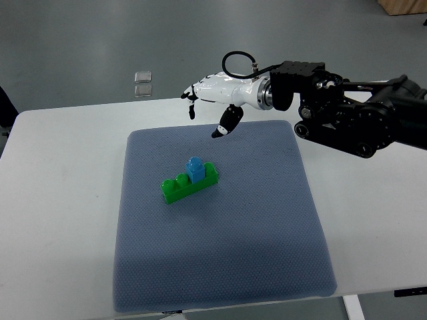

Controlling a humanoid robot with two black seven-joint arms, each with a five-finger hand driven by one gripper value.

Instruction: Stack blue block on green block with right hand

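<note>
Altogether: one blue block [195, 168] atop one green block [189, 183], one right hand [212, 100] apart.

I see a blue block [195, 169], green block [189, 183], dotted grey-blue mat [220, 260], white counter [60, 213], white robot hand [217, 97].

even, bright overhead light is filling the scene, soft faint shadows are lying under the blocks [189, 180], mild glare is shining on the white hand [217, 100], focus is staying sharp

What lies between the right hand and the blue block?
Only bare mat between the right hand and the blue block, seen in the top view.
</note>
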